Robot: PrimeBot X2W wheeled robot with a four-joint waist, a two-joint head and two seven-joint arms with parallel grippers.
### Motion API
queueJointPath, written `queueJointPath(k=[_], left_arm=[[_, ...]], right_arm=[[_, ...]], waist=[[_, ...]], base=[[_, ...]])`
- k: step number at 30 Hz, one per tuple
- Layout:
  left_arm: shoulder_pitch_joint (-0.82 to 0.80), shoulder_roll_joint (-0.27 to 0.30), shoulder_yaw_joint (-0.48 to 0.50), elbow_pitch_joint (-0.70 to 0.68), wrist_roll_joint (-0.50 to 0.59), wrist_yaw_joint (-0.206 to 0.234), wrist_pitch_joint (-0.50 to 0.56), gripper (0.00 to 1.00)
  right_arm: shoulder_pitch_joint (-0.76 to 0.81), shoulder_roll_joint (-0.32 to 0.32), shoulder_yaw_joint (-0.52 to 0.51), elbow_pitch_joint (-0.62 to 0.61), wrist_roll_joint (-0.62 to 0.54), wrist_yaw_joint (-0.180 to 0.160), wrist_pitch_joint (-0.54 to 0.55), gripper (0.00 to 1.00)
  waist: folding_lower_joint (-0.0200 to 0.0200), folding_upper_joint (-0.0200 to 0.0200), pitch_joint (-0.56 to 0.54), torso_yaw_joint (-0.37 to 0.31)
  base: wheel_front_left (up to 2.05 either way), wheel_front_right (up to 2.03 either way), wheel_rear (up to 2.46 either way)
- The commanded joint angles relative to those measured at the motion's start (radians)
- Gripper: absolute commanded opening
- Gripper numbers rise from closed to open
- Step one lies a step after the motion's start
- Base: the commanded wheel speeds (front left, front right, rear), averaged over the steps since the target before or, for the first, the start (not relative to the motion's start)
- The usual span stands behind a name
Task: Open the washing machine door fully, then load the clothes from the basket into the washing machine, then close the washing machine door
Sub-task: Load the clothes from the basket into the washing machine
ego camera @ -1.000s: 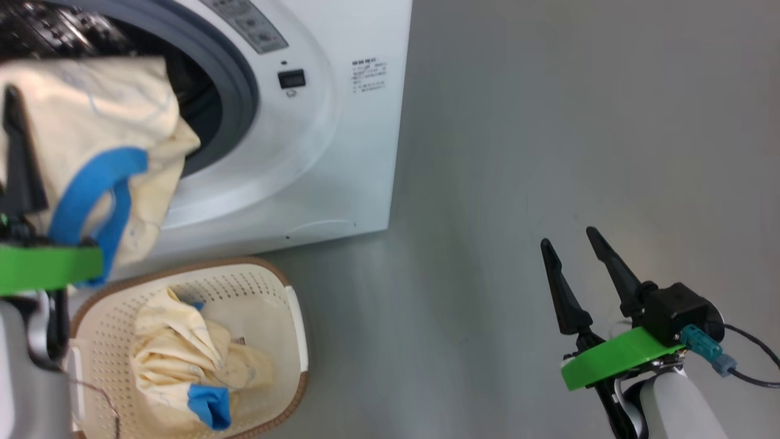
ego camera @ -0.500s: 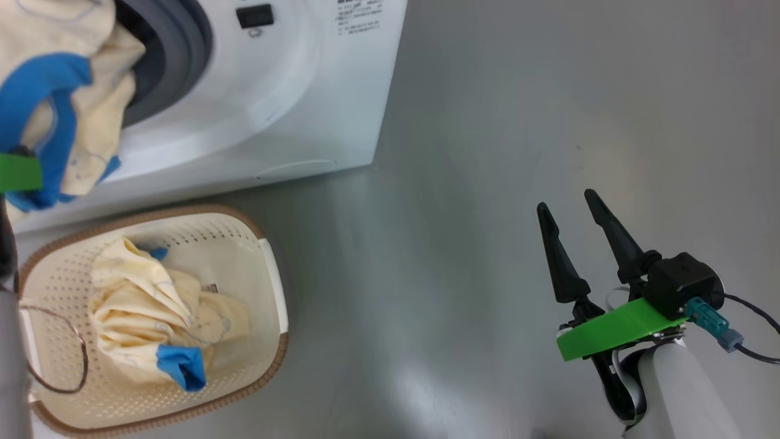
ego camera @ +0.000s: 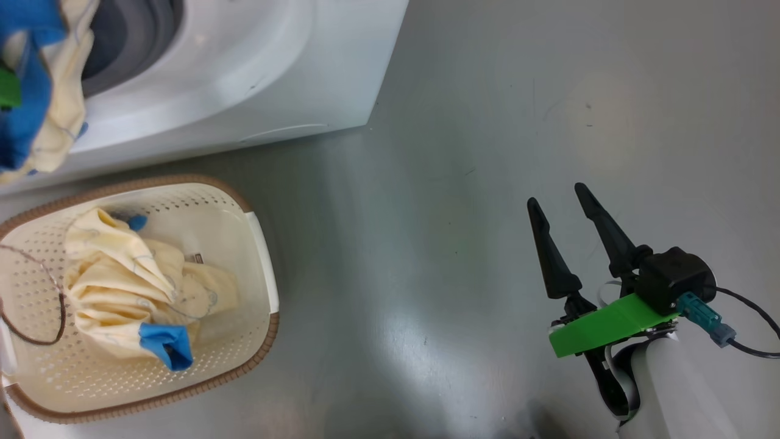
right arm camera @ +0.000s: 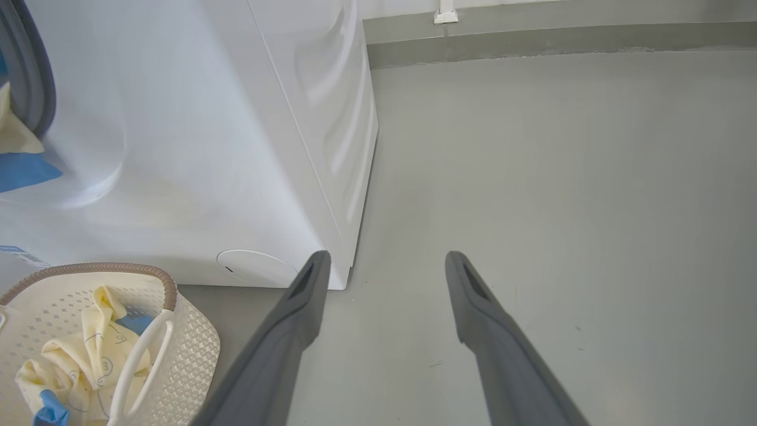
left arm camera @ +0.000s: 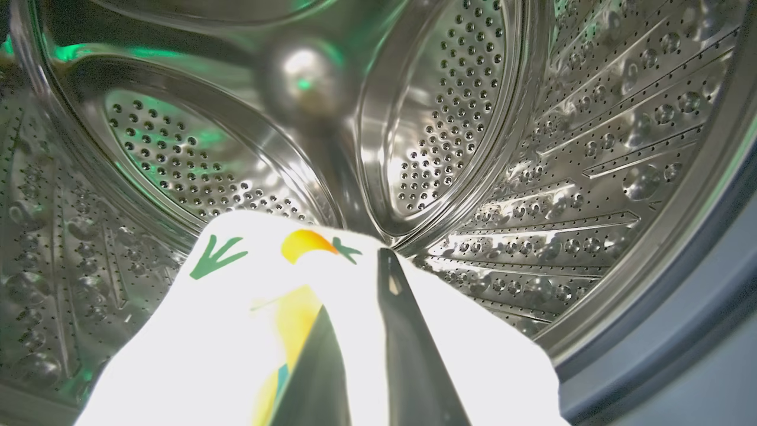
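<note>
My left gripper (left arm camera: 353, 284) has carried its pinched garment (left arm camera: 236, 319) into the drum (left arm camera: 461, 118) (basket (ego camera: 271, 332) holds another); right gripper (ego camera: 556, 194) gapes empty

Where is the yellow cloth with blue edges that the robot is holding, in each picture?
Head view: the cream-yellow garment with blue trim hangs in the top left corner.
Left wrist view: bottom centre, glaring white, clamped in the left pincer.
Right wrist view: far left edge, upper half.
Shared landmark: the grey-blue rubber seal, near it in every view.
</note>
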Motion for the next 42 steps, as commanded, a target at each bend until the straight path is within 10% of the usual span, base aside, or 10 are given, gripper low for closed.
queueJointPath(k=[1,17,32,42], left_arm=[[-0.026,0.059,0.006,-0.007,-0.009,-0.003,-0.005,0.0],[-0.255,0.102,-0.176,0.154,-0.137,-0.003,-0.005,0.0],[-0.194,0.123,0.005,-0.366,0.068,-0.003,-0.005,0.0],[-0.135,0.088,0.03,-0.19,0.034,-0.003,-0.005,0.0]], right_arm=[[0.011,0.002,0.025,-0.017,0.006,0.003,-0.006,1.0],[0.0,0.002,0.068,-0.01,0.046,0.003,-0.006,1.0],[-0.019,0.002,0.097,-0.012,0.084,0.003,-0.006,1.0],[-0.023,0.002,0.102,0.01,0.087,0.003,-0.006,1.0]], waist=[[-0.0001,-0.0001,0.009,-0.001],[-0.0001,-0.0001,0.087,-0.032],[-0.0001,-0.0001,0.143,-0.071],[-0.0001,-0.0001,0.13,-0.062]], base=[[0.0,0.0,0.0],[0.0,0.0,0.0],[0.0,0.0,0.0],[0.0,0.0,0.0]])
